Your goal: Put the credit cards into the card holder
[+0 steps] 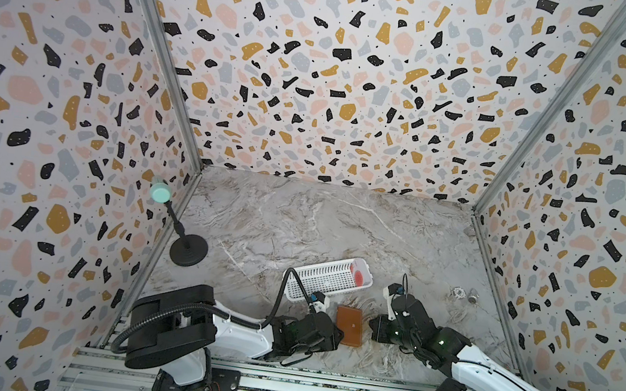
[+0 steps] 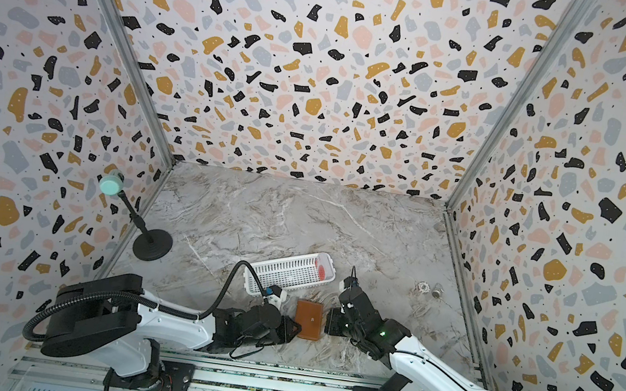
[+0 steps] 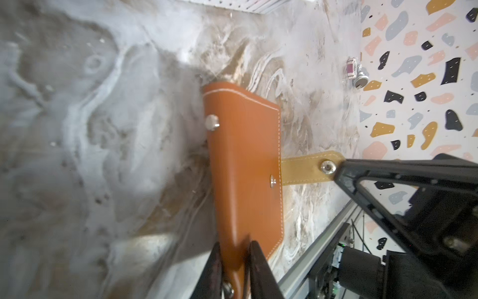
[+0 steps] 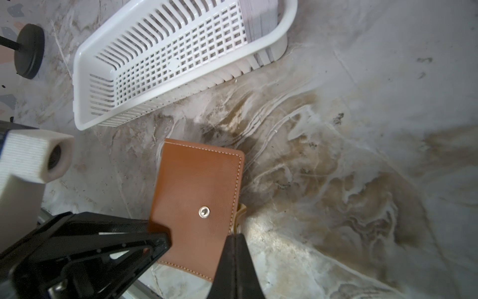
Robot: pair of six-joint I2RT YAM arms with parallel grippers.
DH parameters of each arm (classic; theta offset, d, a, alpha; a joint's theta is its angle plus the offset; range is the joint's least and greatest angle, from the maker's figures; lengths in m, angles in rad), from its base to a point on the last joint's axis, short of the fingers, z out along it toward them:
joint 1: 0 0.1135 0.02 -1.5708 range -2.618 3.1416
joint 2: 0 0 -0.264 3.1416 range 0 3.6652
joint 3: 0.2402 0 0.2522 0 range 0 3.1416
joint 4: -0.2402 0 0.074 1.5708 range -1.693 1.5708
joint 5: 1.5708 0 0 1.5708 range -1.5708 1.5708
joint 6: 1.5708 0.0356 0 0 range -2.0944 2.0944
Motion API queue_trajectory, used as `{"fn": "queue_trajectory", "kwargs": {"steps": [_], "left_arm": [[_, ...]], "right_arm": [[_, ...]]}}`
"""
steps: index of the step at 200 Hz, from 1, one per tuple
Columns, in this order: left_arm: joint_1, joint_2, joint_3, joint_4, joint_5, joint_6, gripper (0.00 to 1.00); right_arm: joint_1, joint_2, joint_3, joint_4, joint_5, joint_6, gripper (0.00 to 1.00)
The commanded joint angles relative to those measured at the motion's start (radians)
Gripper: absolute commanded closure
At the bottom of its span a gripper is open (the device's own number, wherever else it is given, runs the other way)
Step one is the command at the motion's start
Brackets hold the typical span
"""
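Watching closed card holder (image 1: 349,326) on counter (image 1: 299,219), near middle. My right gripper (image 4: 232,236) pressed together, pinching snap tab (image 3: 300,169). Left gripper (image 3: 234,248) straddles holder's near-left corner; whether pinching, cannot tell. Credit cards (image 1: 359,273) in far basket (image 1: 315,280).

**What I can't make out**

Inside my left gripper (image 3: 235,244) the card holder (image 3: 243,160) blurs, so my grip is unclear. From my right wrist, its edge and my closed right gripper (image 4: 234,238) hide most of the snap tab (image 4: 239,214). The view's edge cuts off the credit cards (image 4: 258,18). The small bits (image 1: 458,292) at the holder's 2 o'clock are too tiny to name.
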Motion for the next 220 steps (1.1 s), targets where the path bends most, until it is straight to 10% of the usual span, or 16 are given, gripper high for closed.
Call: {"fn": "queue_trajectory", "kwargs": {"steps": [1,66,220], "left_arm": [[-0.007,-0.003,-0.020,-0.032,-0.013,-0.009,0.66],[-0.003,-0.072,0.029,-0.084,0.002,0.085,0.37],[0.029,-0.127,-0.078,0.097,0.042,0.089,0.22]], "right_arm": [[0.005,0.000,0.030,-0.017,0.019,-0.025,0.98],[0.052,-0.013,0.127,-0.105,0.046,-0.059,0.98],[0.206,0.110,0.316,-0.229,0.136,-0.018,0.98]]}}
